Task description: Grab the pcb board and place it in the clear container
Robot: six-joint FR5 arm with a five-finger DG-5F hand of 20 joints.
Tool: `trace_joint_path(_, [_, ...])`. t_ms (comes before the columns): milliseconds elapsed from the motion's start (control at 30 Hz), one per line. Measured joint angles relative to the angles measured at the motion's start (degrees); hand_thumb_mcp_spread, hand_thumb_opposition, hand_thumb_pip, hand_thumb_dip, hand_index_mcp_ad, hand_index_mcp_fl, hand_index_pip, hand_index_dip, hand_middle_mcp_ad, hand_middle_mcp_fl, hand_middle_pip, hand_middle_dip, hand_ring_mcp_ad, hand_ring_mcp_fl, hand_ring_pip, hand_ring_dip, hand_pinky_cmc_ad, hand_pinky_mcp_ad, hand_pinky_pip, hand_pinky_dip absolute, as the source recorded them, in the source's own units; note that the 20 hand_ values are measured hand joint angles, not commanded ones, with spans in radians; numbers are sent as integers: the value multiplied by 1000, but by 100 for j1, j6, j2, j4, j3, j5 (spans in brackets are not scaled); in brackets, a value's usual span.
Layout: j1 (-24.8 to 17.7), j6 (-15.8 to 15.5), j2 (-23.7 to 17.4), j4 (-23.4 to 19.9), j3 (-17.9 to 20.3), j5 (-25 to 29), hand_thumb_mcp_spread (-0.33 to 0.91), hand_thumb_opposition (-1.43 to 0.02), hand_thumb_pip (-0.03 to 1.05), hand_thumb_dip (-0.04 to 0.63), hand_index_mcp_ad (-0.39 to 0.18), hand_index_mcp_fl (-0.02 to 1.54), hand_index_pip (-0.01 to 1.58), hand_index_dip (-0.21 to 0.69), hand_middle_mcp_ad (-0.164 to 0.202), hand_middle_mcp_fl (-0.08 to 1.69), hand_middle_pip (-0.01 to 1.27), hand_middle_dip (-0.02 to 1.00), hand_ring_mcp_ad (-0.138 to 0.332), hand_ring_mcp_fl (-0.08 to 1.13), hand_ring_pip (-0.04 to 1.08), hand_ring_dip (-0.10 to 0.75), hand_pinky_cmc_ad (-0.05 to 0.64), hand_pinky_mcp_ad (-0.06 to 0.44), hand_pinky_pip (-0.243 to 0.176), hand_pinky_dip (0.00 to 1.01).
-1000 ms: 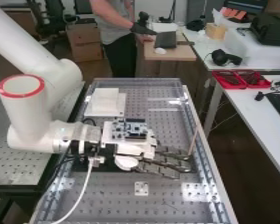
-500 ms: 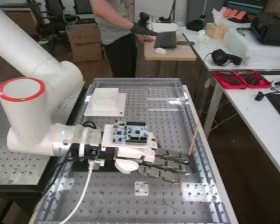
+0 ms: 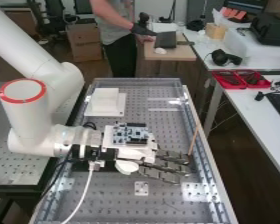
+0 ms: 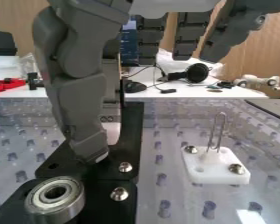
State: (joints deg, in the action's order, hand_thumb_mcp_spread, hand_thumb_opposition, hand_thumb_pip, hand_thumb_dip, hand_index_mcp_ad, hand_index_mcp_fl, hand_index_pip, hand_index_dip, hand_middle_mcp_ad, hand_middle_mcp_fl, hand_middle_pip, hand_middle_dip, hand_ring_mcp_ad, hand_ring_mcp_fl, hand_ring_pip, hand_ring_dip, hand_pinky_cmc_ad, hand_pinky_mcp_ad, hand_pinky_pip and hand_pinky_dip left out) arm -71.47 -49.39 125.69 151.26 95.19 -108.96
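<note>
PCB (image 3: 131,134) face-up on wht plate (image 3: 108,136), by wrist end of robot hand (image 3: 160,173), on high cam's far side; hand w/ one finger bent down by thumb, others straight, pointing away w/ nothing gripped.

My white arm (image 3: 24,37) slanting in from the upper left of the high view, red-ringed joint (image 3: 24,107) upright at the left edge, wrist (image 3: 67,139) reaching rightward; my dark grey hand (image 3: 165,164) just below centre, most fingers pointing right, extended, slightly spread.
</note>
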Motion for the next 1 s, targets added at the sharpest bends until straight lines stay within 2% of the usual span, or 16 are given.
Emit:
trace_joint_path(633, [-7,172,-297,-85,149,10,695,-883,374,202,-255,677,1169,215,12,2,140,110,124,0,89,-12,262,129,-77,180])
trace_joint_path(833, [-127,315,-662,-248,411,-23,695,-880,374,202,-255,679,1173,218,12,5,140,110,126,0,93,-12,264,129,-77,180])
trace_joint_path(1000, [-499,478,-1070,-445,723,-36,698,-888,374,202,-255,695,1152,215,12,2,140,110,127,7,89,-12,264,127,-77,180])
